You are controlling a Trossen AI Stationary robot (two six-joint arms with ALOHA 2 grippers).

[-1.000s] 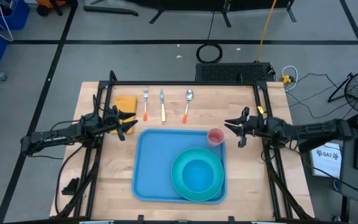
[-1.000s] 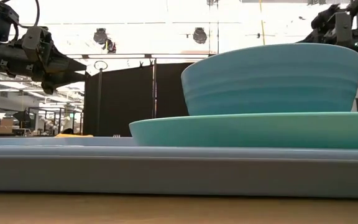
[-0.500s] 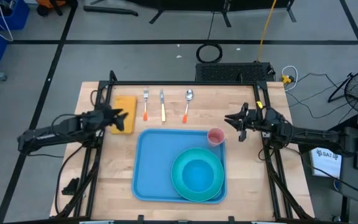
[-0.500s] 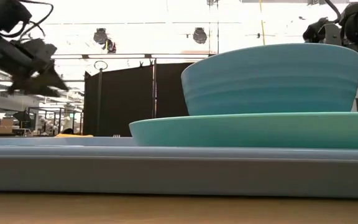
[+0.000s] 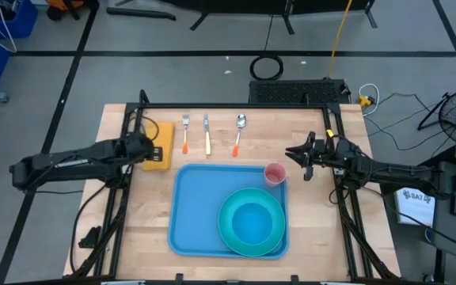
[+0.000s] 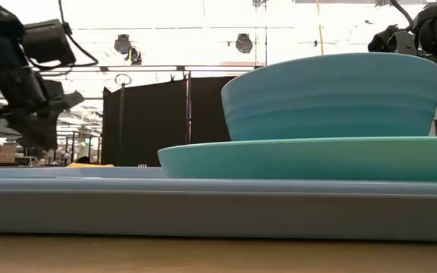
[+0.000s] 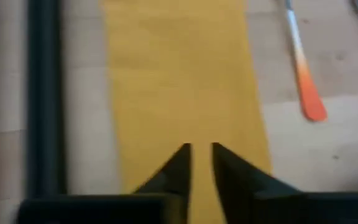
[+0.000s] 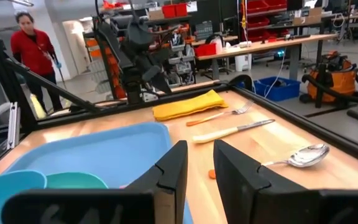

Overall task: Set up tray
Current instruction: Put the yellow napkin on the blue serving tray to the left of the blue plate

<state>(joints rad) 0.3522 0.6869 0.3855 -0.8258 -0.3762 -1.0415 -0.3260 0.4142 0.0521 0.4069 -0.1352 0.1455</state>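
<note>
The sky-blue tray lies on the wooden table and carries a teal plate with a blue bowl on it and a pink cup in its far right corner. A yellow napkin lies flat on the table beyond the tray's far left corner. My left gripper stands over the napkin's near part, pointing down, nearly shut. My right gripper hovers to the right of the cup, open, with nothing in it. My left gripper comes at the napkin from above, its fingers pointing down at the near part of the cloth. A thin strip of yellow shows between the two tips. One layer or several, I cannot tell. The napkin lies flat on the table.
A fork, a knife and a spoon lie side by side on the table beyond the tray's far edge. A black frame runs round the table's far edge and sides. A person in red stands in the room beyond.
My left gripper has tipped to point down and has come down over the napkin, and its spread fingers have nearly shut. The napkin has stayed where it was. My right arm has drawn back slightly, with its gripper shifting a little toward the far edge.
</note>
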